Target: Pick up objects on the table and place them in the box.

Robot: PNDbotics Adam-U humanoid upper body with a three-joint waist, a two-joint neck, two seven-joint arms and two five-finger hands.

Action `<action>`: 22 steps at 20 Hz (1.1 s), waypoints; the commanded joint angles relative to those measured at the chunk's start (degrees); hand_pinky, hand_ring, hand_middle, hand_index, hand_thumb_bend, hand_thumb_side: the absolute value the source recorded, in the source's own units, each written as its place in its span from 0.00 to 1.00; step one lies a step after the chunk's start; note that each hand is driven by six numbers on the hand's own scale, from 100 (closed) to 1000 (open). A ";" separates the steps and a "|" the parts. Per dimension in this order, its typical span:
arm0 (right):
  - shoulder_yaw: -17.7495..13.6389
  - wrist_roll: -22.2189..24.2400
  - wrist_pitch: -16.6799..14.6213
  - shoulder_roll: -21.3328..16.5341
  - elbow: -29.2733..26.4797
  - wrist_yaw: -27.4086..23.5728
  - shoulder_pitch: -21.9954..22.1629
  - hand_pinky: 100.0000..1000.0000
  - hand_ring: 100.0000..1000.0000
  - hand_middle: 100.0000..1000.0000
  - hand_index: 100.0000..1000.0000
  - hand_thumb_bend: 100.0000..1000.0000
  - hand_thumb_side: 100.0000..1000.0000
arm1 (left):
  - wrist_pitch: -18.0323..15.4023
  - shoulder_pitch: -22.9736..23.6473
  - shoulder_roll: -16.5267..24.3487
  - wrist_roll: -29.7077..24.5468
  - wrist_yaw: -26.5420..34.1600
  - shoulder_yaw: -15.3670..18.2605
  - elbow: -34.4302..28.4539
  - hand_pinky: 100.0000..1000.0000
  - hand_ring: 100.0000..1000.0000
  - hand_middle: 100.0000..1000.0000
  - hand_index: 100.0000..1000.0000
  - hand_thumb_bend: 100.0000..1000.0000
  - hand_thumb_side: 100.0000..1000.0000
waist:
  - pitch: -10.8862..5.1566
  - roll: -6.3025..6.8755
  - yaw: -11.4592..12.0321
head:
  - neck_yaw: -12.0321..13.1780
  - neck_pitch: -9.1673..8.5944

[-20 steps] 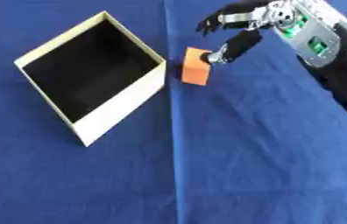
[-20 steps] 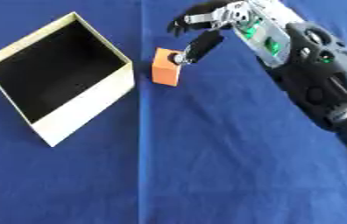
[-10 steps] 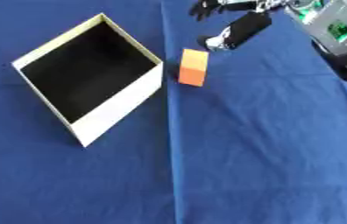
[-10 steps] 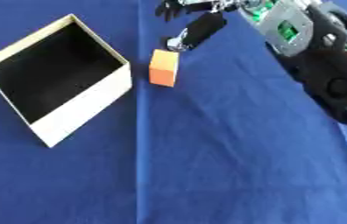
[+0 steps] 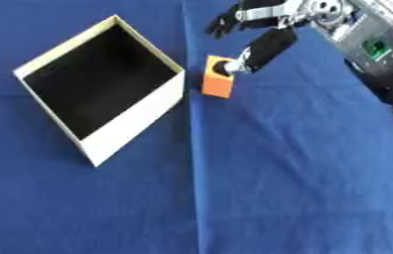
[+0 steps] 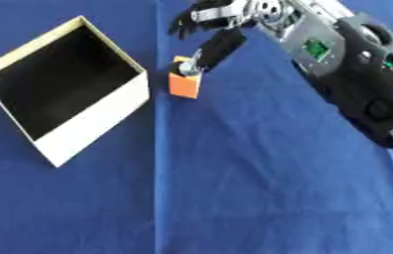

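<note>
While my right arm is reaching in from the upper right, my right hand [image 5: 265,30] is hovering over the far middle of the bench [image 5: 278,173], which is lying under a blue cloth. The fingers are spreading out straight toward the left, gripping nothing, and the thumb [image 5: 261,49] is pointing down and left, with its tip showing against the top of the orange block [image 5: 218,83]; whether it is actually touching the block I cannot tell.

That block is standing on the cloth just beside the right-hand corner of the box [image 5: 135,121], apart from it by a narrow strip of blue. The box is sitting on the left part of the bench, turned cornerwise, its pale walls framing a dark interior, open at the top. My left hand is not showing in either eye's view.
</note>
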 commanded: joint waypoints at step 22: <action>-2.01 -2.42 -3.99 3.07 10.88 8.21 -0.07 0.91 0.94 0.84 0.99 0.27 0.66 | 0.08 -0.49 0.01 -1.05 0.04 0.05 -1.11 0.34 0.47 0.55 0.65 0.00 0.61 | 0.07 0.51 0.61 | -0.43 -1.10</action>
